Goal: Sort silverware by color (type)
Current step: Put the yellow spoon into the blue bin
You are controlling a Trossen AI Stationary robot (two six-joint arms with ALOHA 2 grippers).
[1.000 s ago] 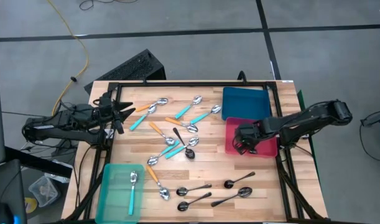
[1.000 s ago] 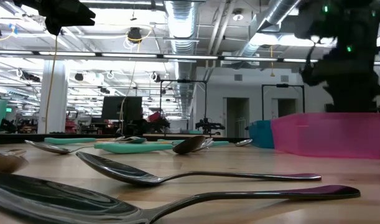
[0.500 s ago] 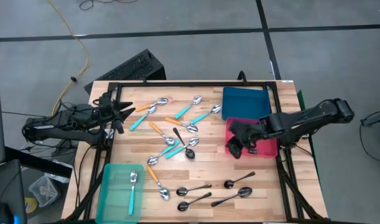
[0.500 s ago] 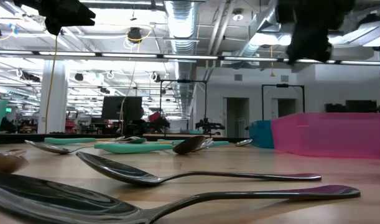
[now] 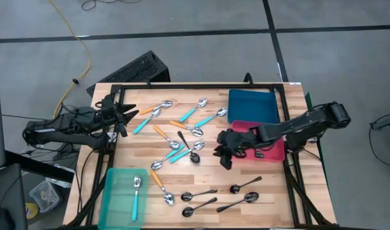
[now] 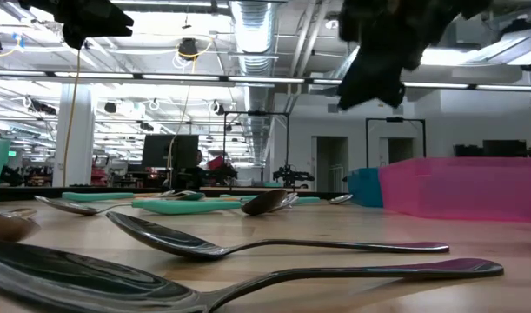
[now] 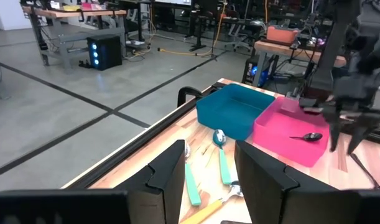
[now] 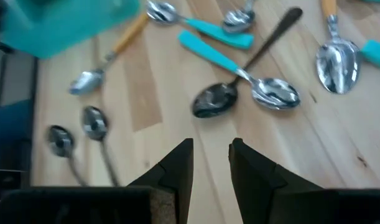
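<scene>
Spoons, mixed handles: scattered mid-table.
I see one dark spoon [image 7: 311,136] in the pink bin [image 5: 271,151]; my right gripper [image 5: 224,151] reaches out well above the table beside that bin, fingers parted, empty. Left gripper [image 5: 126,115] waits at table's left edge, likewise parted and empty.

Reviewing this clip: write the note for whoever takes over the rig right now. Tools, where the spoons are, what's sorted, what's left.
Left tool: open, empty, parked at the table's left edge.
Right tool: open, empty, above the table between the pink bin and the central spoon pile.
Done: one teal-handled spoon in the light-teal bin; one dark spoon in the pink bin.
Blue bin: no spoon visible in it.
Left: teal, orange and dark spoons mixed mid-table, including a dark spoon; four dark spoons lie along the front edge.
</scene>
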